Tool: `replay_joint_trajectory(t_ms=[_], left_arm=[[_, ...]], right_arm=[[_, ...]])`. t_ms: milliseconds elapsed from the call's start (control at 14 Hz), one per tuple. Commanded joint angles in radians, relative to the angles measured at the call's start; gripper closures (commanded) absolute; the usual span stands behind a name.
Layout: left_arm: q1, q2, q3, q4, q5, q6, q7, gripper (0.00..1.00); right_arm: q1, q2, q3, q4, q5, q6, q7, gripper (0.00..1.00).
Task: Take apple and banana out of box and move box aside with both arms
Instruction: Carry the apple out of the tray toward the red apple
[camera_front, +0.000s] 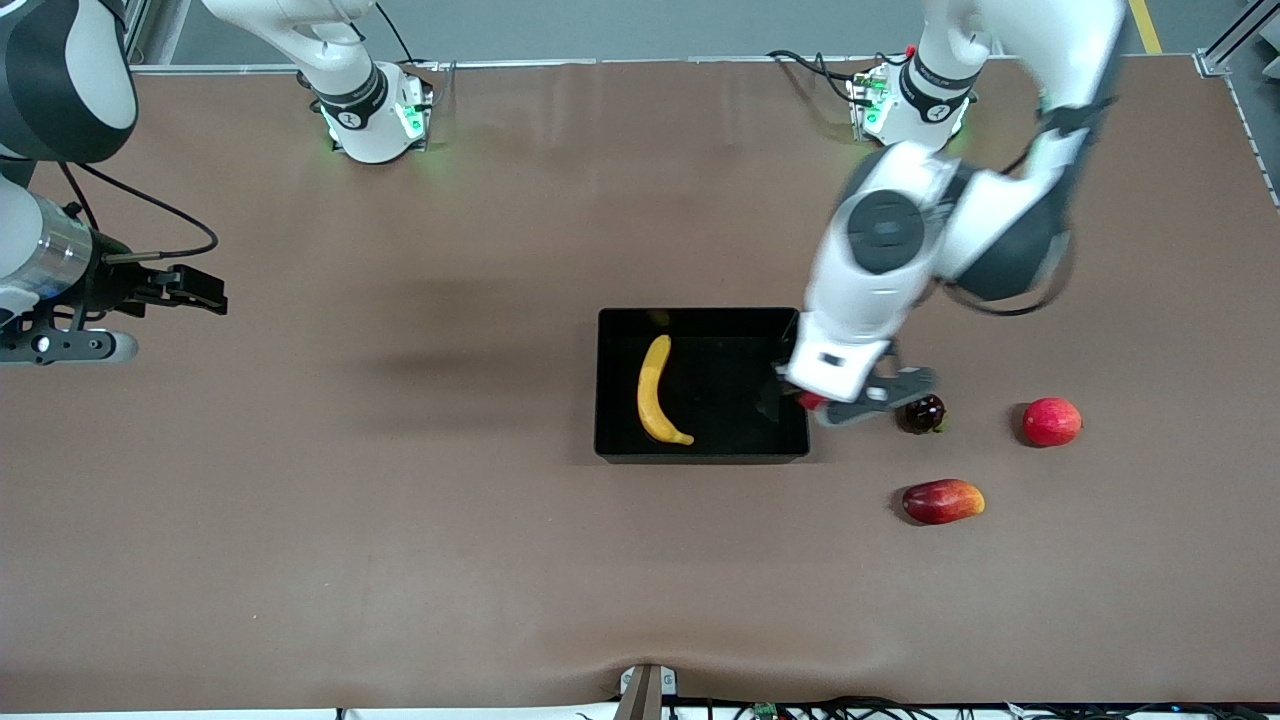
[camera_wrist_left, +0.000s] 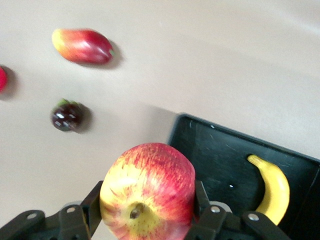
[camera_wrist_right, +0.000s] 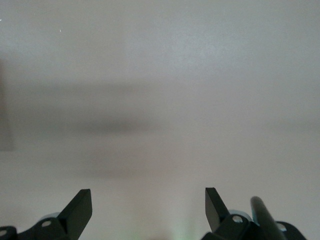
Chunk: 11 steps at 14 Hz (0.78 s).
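My left gripper (camera_front: 815, 403) is shut on a red apple with yellowish patches (camera_wrist_left: 147, 192), its fingers (camera_wrist_left: 94, 199) pressed against both sides of the fruit. It hangs over the wall of the black box (camera_front: 740, 400) at the left arm's end. In the front view only a red sliver of the apple (camera_front: 810, 401) shows under the hand. A long yellow banana (camera_front: 655, 390) lies inside the box; in the left wrist view the banana (camera_wrist_left: 274, 189) rests on the box floor (camera_wrist_left: 215, 155). My right gripper (camera_front: 205, 290) waits open near the right arm's end of the table, nothing between its fingertips (camera_wrist_right: 148, 200).
Three fruits lie on the brown table toward the left arm's end: a dark round fruit (camera_front: 923, 413) beside the box, a red round fruit (camera_front: 1051, 421) past it, and an elongated red-yellow fruit (camera_front: 942, 501) nearer the front camera.
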Motion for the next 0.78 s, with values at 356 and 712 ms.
replay_joint_trajectory(t_ms=[356,712], left_arm=[[0.240,-0.008,-0.003,-0.038,-0.016,-0.086,0.274,1.00],[0.403,-0.003,-0.005,-0.138,-0.007,-0.010,0.442,1.00]], right_arm=[[0.025,0.003,0.002,0.015,0.031,-0.010,0.007,0.00],[0.014,0.003,0.002,0.015,0.031,-0.010,0.005,0.00]])
